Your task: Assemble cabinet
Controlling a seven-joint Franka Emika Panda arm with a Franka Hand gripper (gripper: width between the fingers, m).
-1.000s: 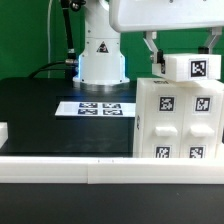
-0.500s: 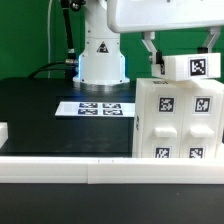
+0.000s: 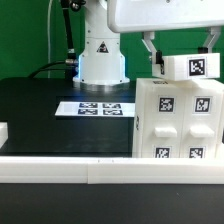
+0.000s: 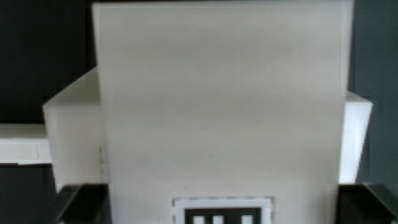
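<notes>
The cabinet (image 3: 178, 120) is a white boxy body with several black-and-white tags, standing at the exterior view's right on the black table. A white tagged panel (image 3: 192, 67) lies on top of it. My gripper (image 3: 186, 60) comes down from above with one finger on each side of this panel and is shut on it. In the wrist view the panel (image 4: 214, 100) fills most of the picture, its tag at the edge nearest my gripper (image 4: 222, 205). The dark fingertips (image 4: 68, 205) sit against its two sides. The cabinet body shows behind the panel (image 4: 63, 130).
The marker board (image 3: 100, 107) lies flat on the black table in front of the white robot base (image 3: 100, 55). A white rail (image 3: 60, 167) runs along the front edge. A small white part (image 3: 3, 130) shows at the exterior view's left edge.
</notes>
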